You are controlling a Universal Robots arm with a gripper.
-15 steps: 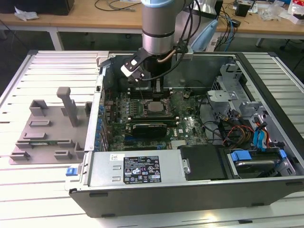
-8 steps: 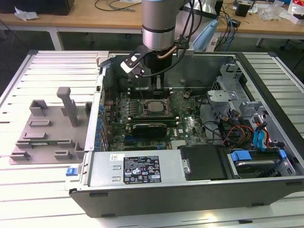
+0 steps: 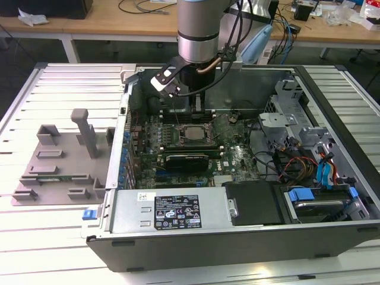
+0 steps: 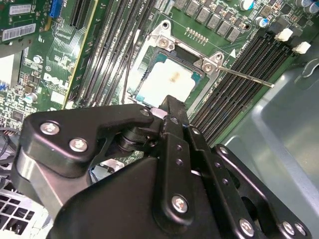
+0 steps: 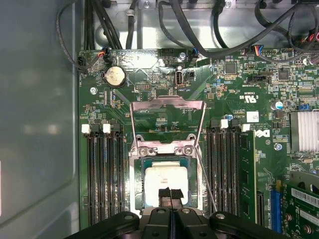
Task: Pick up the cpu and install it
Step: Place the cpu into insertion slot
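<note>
Starting with the gripper [image 5: 170, 195] in the first wrist view: shut tight, with fingers [image 5: 164, 196] pressed flat together down to a hairline seam, pinching nothing. Hanging tips-down right over the cpu [image 5: 167, 180] and overlapping one edge of it. Can't tell whether actually touching the lid or just hovering above.

Now for the cpu itself: small flat square with a pale silvery top, washed out nearly white under the light, with a thin dark border all round. Already lying level in the socket [image 5: 137, 184], not in the fingers. Same deal in the second wrist view, with the cpu [image 4: 167, 79] showing bright and square just past the black finger linkage.

Moving outward: spotting a load plate [image 5: 167, 103] flipped up and open just beyond the socket, plus a thin lever [image 5: 207, 184] angling out alongside. Seeing banks of slots [image 5: 104, 174] on both sides of the socket. Further on, a round coin cell [image 5: 115, 76] on the green board [image 5: 149, 64], then black cables [image 5: 107, 27] against the case wall.

Pulling back to the exterior view: arm [image 3: 199, 24] reaching straight down into the open case [image 3: 237, 246]. Also a grey tray [image 3: 59, 160] with upright posts outside the case, on the exterior view's left, resting on the slatted table [image 3: 35, 237].
</note>
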